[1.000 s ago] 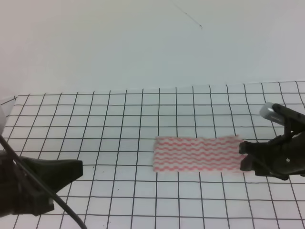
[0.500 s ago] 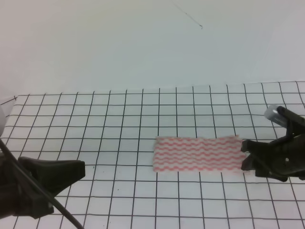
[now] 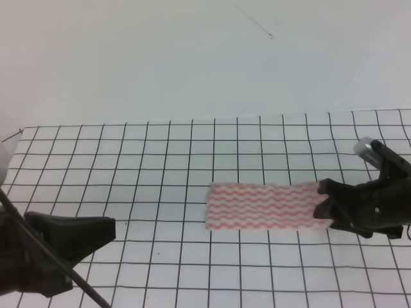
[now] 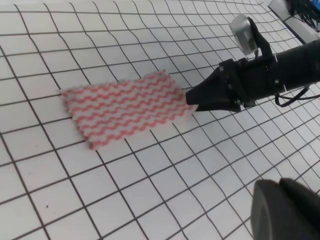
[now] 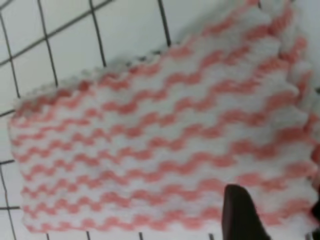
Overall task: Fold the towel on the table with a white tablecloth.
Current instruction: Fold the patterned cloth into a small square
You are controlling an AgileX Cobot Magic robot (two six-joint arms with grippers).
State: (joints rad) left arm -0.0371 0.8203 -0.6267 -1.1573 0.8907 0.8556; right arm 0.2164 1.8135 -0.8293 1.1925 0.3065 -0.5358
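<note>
— One towel only? Where?
— Flat on the gridded bench, right of centre in the high view.
— Right fingers?
— At its right edge, tips over the cloth; pinching or not, I cannot tell.
— Left fingers?
— Lower left, well apart from it; their state I cannot tell.

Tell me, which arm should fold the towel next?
Probably the right. Its tool is at the towel's right end, with a finger over the cloth. The left tool hangs several grid squares away from the towel, touching nothing.
</note>
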